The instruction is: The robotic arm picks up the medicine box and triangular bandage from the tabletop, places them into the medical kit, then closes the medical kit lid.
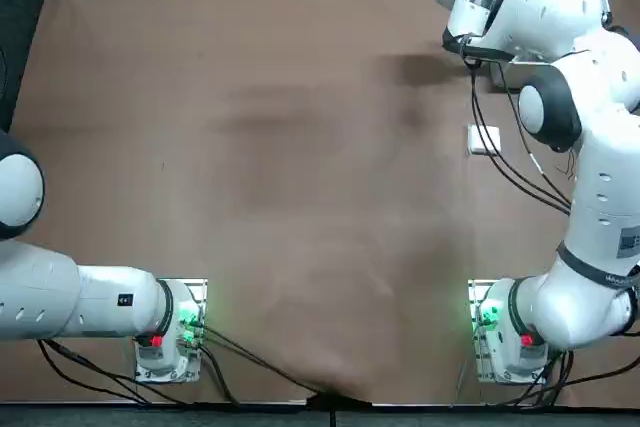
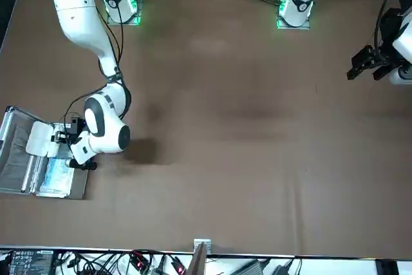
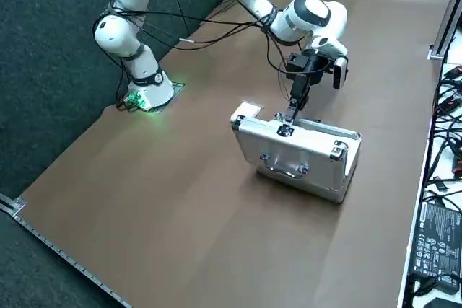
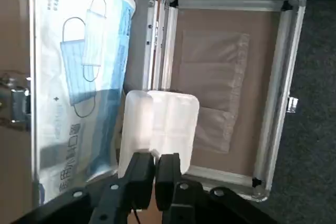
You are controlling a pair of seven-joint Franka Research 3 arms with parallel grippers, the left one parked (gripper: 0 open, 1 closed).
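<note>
The medical kit (image 2: 76, 191) lies open at the table's edge on my right side. A blue-and-white mask packet (image 4: 79, 77) fills its base. The medical kit lid (image 4: 226, 77) is swung back, and its silver outer face with the handle (image 3: 289, 171) shows in the right side view. My right gripper (image 4: 155, 169) hangs over the hinge, shut on the triangular bandage (image 4: 160, 124), a white two-lobed bundle (image 2: 40, 138). The medicine box (image 1: 484, 139) (image 3: 247, 111), small and white, sits on the table beside the kit.
The brown tabletop (image 1: 300, 167) stretches wide to the left of the kit. Black cables (image 1: 500, 147) from the right arm hang close over the medicine box. Electronics and wires (image 3: 433, 236) lie past the table's far edge.
</note>
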